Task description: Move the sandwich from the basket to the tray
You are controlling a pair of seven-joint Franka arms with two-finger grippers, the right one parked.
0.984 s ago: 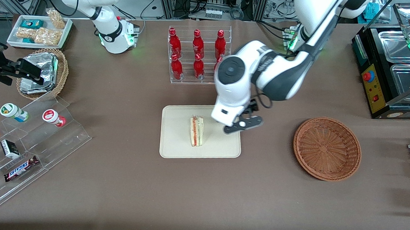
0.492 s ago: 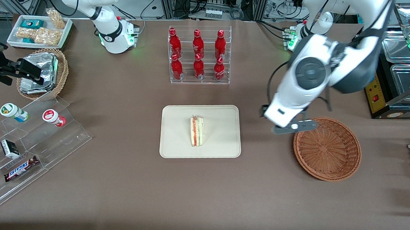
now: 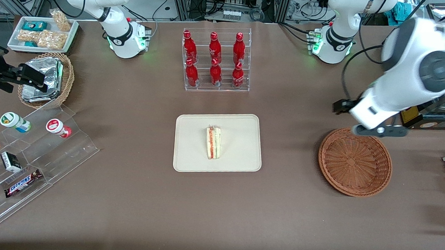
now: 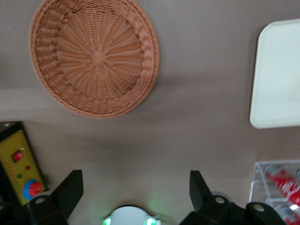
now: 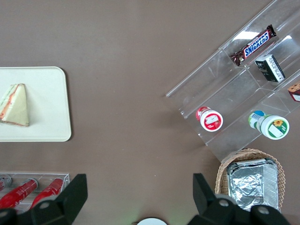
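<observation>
Sandwich is lying on tray, frame centre; basket is sitting empty right of it. Gripper is hovering fingers wide, holding nothing. Sandwich looks light, squashy, wrap slippery; grip bread faces gently.

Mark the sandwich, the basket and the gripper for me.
sandwich (image 3: 213, 142): front view, middle of its wrapped top face, on the tray.
basket (image 3: 380, 177): front view, woven wall near the rim; nothing in it.
gripper (image 4: 136, 190): left wrist view, midway between its open fingertips, above bare table beside the basket.
</observation>
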